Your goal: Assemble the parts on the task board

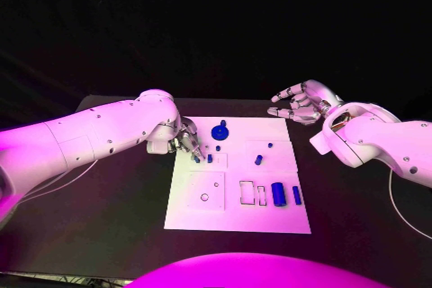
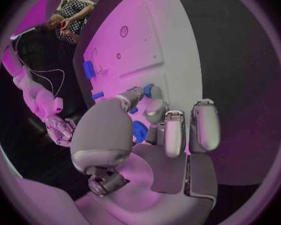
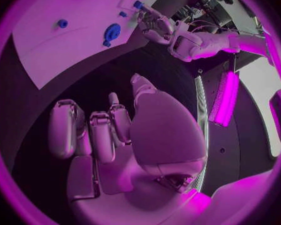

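The white task board (image 1: 238,222) lies in the middle of the black table. My left hand (image 1: 185,141) hovers over its left edge towards the back and pinches a small blue part (image 2: 148,89) between thumb and a finger, just above the board (image 2: 172,50). Next to that hand on the board are a round blue disc (image 1: 220,133) and two small blue pegs (image 1: 210,158). My right hand (image 1: 301,104) hangs past the board's back right corner, fingers apart and loosely curled, holding nothing.
Two more small blue pegs (image 1: 258,160) stand at the board's centre right. A thick blue cylinder (image 1: 278,194) and a thinner one (image 1: 296,195) lie beside empty rectangular slots (image 1: 246,193). A square recess (image 1: 206,191) with a hole sits on the board's left half.
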You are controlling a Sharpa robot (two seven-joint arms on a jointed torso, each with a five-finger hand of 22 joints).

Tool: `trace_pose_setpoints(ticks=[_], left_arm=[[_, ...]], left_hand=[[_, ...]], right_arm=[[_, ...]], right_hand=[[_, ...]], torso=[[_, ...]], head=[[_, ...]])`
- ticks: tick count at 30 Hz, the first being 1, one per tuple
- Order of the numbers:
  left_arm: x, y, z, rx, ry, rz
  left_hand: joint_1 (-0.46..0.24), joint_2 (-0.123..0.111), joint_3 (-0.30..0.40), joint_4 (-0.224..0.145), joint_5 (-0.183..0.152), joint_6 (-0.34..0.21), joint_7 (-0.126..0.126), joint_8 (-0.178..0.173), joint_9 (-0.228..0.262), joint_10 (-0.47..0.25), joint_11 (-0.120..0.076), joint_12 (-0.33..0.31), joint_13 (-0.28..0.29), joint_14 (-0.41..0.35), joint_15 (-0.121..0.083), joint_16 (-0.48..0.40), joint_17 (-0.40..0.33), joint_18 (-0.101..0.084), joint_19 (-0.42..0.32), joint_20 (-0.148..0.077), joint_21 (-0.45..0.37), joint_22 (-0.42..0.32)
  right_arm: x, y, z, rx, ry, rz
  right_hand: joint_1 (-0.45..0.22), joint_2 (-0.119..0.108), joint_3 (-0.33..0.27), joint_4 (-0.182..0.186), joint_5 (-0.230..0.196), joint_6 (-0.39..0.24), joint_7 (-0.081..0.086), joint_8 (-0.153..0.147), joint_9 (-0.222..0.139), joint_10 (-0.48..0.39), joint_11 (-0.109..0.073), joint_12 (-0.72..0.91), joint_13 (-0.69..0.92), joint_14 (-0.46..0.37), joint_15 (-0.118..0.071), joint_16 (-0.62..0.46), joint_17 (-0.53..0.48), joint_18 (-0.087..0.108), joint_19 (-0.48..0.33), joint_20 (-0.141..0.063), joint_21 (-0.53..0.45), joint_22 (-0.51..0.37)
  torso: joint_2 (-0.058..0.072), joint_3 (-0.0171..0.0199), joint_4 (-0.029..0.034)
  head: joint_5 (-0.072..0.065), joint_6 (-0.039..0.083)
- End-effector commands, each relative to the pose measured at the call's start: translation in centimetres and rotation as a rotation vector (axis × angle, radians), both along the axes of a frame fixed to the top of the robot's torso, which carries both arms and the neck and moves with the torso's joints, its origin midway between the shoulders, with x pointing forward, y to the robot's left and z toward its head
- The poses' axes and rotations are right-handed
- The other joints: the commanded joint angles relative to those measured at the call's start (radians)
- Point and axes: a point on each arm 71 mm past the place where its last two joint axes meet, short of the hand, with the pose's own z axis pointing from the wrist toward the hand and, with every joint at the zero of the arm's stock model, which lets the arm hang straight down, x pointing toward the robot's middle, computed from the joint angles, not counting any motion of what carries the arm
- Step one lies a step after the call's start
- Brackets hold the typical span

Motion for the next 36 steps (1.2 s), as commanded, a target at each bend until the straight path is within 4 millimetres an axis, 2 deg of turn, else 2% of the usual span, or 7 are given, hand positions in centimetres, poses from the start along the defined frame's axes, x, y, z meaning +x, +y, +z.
trace_pose_setpoints(ticks=[1, 15, 31, 36], left_arm=[[0.07, 0.06, -0.11, 0.002, -0.008, 0.011], [0.22, 0.49, -0.16, 0.014, -0.009, 0.015], [0.17, 0.82, -0.04, 0.015, -0.016, 0.016], [0.12, 0.84, 0.07, -0.013, -0.027, 0.035]], left_hand=[[-0.002, -0.016, -0.011, 0.001, 0.003, 0.003, 0.006, -0.006, -0.001, -0.008, 0.003, -0.003, -0.001, 0.1, 0.009, -0.004, 0.244, -0.01, -0.004, 0.001, -0.004, 0.0], [-0.009, -0.027, -0.048, 0.028, 0.003, 0.009, 0.008, -0.018, -0.005, -0.013, 0.005, -0.005, -0.006, 0.099, 0.01, -0.006, 0.241, -0.01, -0.006, 0.002, -0.007, -0.003], [-0.022, -0.067, -0.174, 0.117, 0.003, 0.017, 0.011, -0.035, 0.0, -0.02, 0.007, -0.004, -0.013, 0.097, 0.013, -0.009, 0.235, -0.009, -0.009, 0.005, -0.011, -0.007], [-0.021, -0.071, -0.204, 0.138, 0.003, 0.017, 0.01, -0.037, 0.003, -0.021, 0.007, -0.004, -0.015, 0.097, 0.012, -0.009, 0.235, -0.009, -0.008, 0.005, -0.011, -0.006]], right_arm=[[-0.05, 0.13, 0.05, -0.008, -0.012, 0.019], [-0.06, 0.11, 0.05, -0.008, -0.012, 0.019], [-0.06, 0.1, 0.07, -0.007, -0.015, 0.019], [-0.06, 0.1, 0.08, -0.007, -0.015, 0.02]], right_hand=[[-0.009, -0.001, -0.005, -0.002, 0.005, 0.0, 0.0, 0.004, -0.001, -0.007, 0.0, -0.005, 0.056, 0.084, -0.006, -0.004, 0.172, 0.018, -0.006, -0.003, -0.003, 0.112], [-0.011, -0.002, -0.006, -0.002, 0.005, 0.0, 0.0, 0.005, -0.003, -0.008, -0.001, -0.005, 0.055, 0.084, -0.006, -0.004, 0.171, 0.018, -0.005, -0.003, -0.005, 0.112], [-0.011, -0.002, -0.006, -0.002, 0.005, 0.0, 0.0, 0.005, -0.003, -0.008, -0.001, -0.005, 0.055, 0.084, -0.006, -0.004, 0.171, 0.018, -0.005, -0.003, -0.005, 0.112], [-0.011, -0.002, -0.006, -0.002, 0.005, 0.0, 0.0, 0.005, -0.003, -0.008, -0.001, -0.005, 0.055, 0.084, -0.006, -0.004, 0.171, 0.018, -0.005, -0.003, -0.005, 0.112]], torso=[[0.0, 0.0, 0.0003], [0.0, 0.0, 0.0002], [0.0, 0.0003, 0.0005], [0.0, -0.0001, -0.0002]], head=[[0.0, -0.001], [0.0, 0.0], [-0.001, 0.001], [0.0, 0.002]])
